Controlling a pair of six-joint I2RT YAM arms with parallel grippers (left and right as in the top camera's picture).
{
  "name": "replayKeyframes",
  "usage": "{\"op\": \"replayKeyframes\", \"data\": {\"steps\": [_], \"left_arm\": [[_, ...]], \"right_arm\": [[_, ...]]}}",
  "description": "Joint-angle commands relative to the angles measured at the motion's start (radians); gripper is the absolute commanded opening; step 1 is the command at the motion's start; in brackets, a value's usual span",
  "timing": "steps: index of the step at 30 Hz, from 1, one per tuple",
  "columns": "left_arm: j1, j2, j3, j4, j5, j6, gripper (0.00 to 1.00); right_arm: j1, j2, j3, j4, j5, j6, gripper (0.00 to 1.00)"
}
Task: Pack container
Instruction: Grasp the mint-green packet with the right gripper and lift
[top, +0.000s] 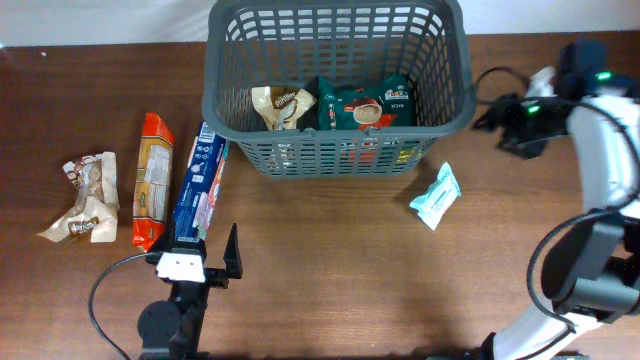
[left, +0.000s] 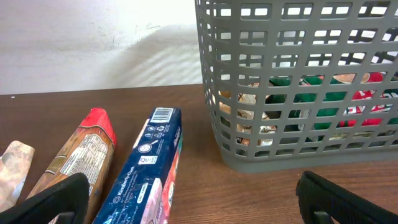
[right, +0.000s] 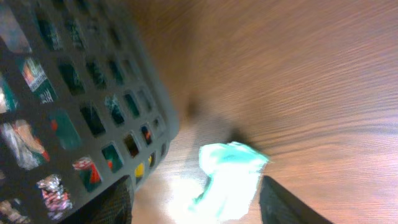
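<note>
Teal packet (right: 227, 177) lay ahead of your right gripper (right: 199, 202), not yet between its spread jaws, beside the container (right: 74, 124); your left gripper (left: 193, 202), also spread, sat well apart.

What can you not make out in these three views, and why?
- Right wrist view: print on the teal packet is lost to motion blur.
- Left wrist view: the blue box is cut off by the bottom edge; packets inside the basket are half hidden by its lattice.
- Overhead: lettering on the orange packet is too small.
</note>
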Motion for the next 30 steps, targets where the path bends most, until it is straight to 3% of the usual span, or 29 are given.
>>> {"op": "replayKeyframes", "data": {"steps": [1,5,11,30], "left_arm": [[0.0,-0.008,-0.007,0.002,0.007,-0.003,0.99],[0.0,-0.008,-0.007,0.002,0.007,-0.003,0.99],[0.0,-0.008,-0.007,0.002,0.007,-0.003,0.99],[0.0,-0.008,-0.007,0.002,0.007,-0.003,0.99]], "right_arm": [[0.061,-0.02,-0.087,0.042,-0.072,0.04,0.64],[0.094,-0.02,-0.198,0.13,-0.073,0.112,0.66],[0.094,-0.02,-0.291,0.163,-0.076,0.106,0.66],[0.074,-0.02,-0.335,0.121,0.051,0.039,0.7]]}}
